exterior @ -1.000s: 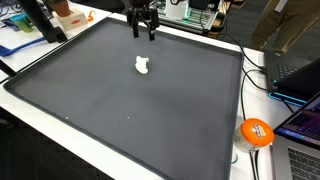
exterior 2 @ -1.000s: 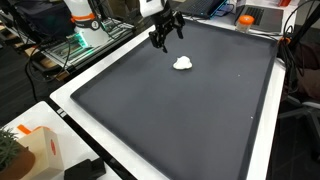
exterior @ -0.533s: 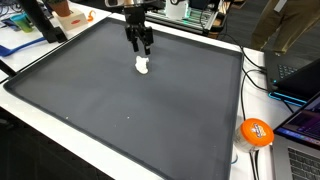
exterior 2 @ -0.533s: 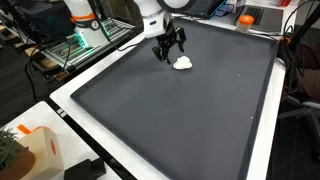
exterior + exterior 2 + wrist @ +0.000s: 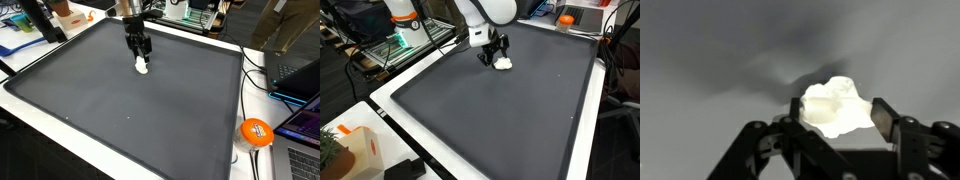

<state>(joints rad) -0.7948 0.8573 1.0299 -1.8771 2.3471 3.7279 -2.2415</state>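
Open end effector (image 5: 840, 113) straddling white crumpled lump (image 5: 830, 100) on dark mat (image 5: 150, 120): likely light, soft; pinch gently across middle.

A wide dark mat (image 5: 150, 120) covers the white tabletop (image 5: 50, 119). A clear jar with an orange lid (image 5: 256, 131) lies off the mat's corner, near black cables (image 5: 262, 75) and an open laptop (image 5: 300, 78). In an exterior view, a cardboard box (image 5: 358, 148) stands beside a small plant (image 5: 328, 150).
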